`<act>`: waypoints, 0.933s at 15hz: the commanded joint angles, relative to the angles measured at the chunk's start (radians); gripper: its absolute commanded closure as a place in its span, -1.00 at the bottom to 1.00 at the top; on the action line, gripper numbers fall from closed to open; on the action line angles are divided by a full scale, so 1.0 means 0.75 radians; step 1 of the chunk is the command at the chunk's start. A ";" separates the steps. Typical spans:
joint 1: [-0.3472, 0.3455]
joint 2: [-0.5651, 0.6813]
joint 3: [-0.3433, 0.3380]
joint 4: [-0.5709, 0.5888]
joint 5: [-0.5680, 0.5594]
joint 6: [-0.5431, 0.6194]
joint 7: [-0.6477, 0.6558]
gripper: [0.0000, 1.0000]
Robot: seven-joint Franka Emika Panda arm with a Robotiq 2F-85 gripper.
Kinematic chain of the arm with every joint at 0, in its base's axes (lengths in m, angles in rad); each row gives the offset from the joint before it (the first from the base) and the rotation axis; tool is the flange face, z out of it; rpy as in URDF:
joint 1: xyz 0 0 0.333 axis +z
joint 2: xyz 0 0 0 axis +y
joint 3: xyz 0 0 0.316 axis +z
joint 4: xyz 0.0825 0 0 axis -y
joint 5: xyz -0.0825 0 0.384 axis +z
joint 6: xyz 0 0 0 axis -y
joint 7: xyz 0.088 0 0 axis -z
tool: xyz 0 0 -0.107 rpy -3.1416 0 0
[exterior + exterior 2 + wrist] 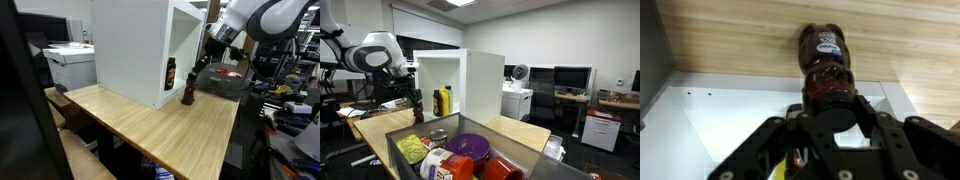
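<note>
Clamped with the tool around a dark brown bottle. Standing upright on the desk, just in front of the open side of the white cabinet. Inside that cabinet, more bottles.

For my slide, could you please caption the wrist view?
Fingers clasp a brown bottle on the wooden table by a white cabinet.

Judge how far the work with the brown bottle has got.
Done: the pincer is closed around the brown bottle at its top. In hand: that grip, with the bottle standing on the wooden table in front of the white cabinet. Left: probably moving it; it is not yet lifted.
</note>
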 commanded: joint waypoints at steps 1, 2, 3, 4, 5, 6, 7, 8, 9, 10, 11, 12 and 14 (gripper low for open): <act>-0.030 -0.060 0.043 -0.002 -0.026 0.011 0.011 0.61; -0.036 -0.063 0.049 0.003 -0.034 0.007 0.015 0.61; -0.041 -0.066 0.057 0.013 -0.041 0.005 0.016 0.61; -0.051 -0.067 0.067 0.025 -0.054 0.006 0.020 0.61; -0.057 -0.067 0.074 0.036 -0.061 0.005 0.020 0.61; -0.075 -0.061 0.088 0.052 -0.085 0.004 0.025 0.61; -0.094 -0.046 0.100 0.077 -0.121 0.008 0.040 0.61; -0.109 -0.040 0.110 0.088 -0.143 0.010 0.046 0.61; -0.126 -0.033 0.120 0.100 -0.171 0.010 0.052 0.61; -0.142 -0.023 0.128 0.113 -0.194 0.011 0.055 0.61; -0.155 -0.016 0.135 0.124 -0.215 0.011 0.059 0.61; -0.164 -0.007 0.141 0.138 -0.229 0.006 0.062 0.61; -0.184 0.010 0.161 0.164 -0.253 -0.001 0.076 0.61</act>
